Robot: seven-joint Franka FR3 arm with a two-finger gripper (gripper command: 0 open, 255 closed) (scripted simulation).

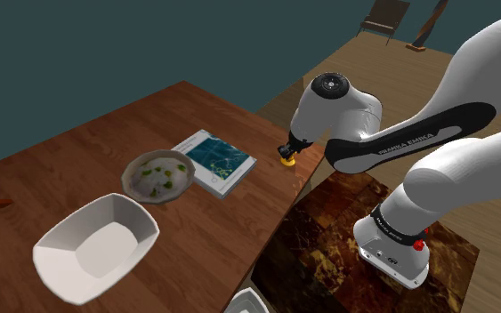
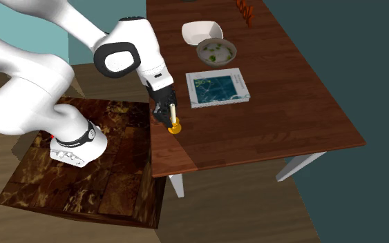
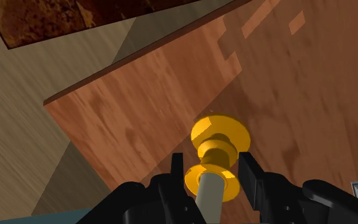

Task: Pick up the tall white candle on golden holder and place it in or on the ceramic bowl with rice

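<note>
I count one table (image 1: 106, 142). On it sit two bowls, a white bowl (image 1: 92, 244) and a speckled bowl (image 1: 157, 176), plus one book (image 1: 214, 158) and one candle (image 3: 210, 194) in one gold holder (image 3: 219, 135). Beside the table is one arm (image 1: 399, 142) on one stand (image 1: 328, 240). Farther off stands one chair (image 1: 386, 18).
</note>
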